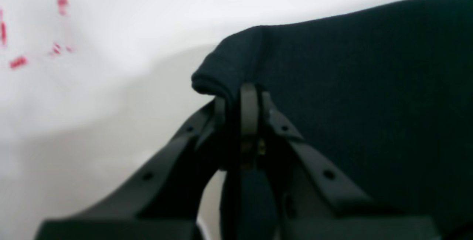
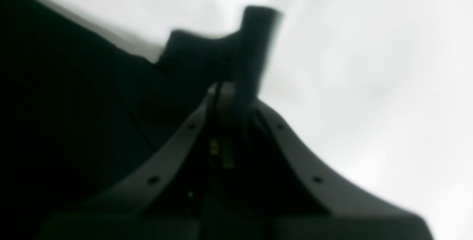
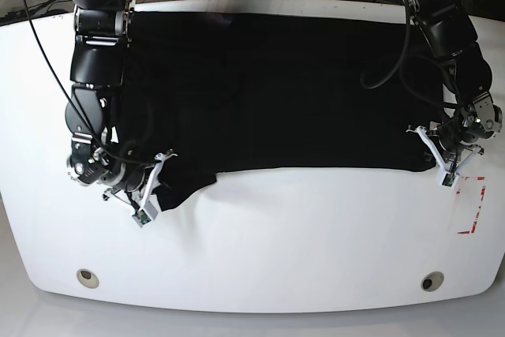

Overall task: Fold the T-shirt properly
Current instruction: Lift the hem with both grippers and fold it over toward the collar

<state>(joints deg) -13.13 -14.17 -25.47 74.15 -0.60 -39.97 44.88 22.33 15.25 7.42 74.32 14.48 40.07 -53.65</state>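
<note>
Nearest the lens are my own black fingers; in the left wrist view my left gripper point(image 1: 240, 95) is pressed shut on a rolled corner of the T-shirt point(image 1: 369, 84), the cloth bunching just above the tips; in the right wrist view my right gripper point(image 2: 231, 92) is likewise clamped shut, with a blurred tab of the same black cloth sticking up out of it.

From the base view the T-shirt point(image 3: 276, 92) lies spread wide across the far half of the white table point(image 3: 276, 250); its near edge runs straight between my two arms, and a sleeve droops near the right gripper point(image 3: 154, 187); the left gripper point(image 3: 443, 162) holds the opposite lower corner, beside some red marks point(image 3: 473, 211) on the table.

I judge the first fold is just starting: both near corners are pinched, nothing is folded yet. Next I should lift both corners together, keeping the edge taut and level, and carry it toward the far edge; uneven lifting would skew the fold.
</note>
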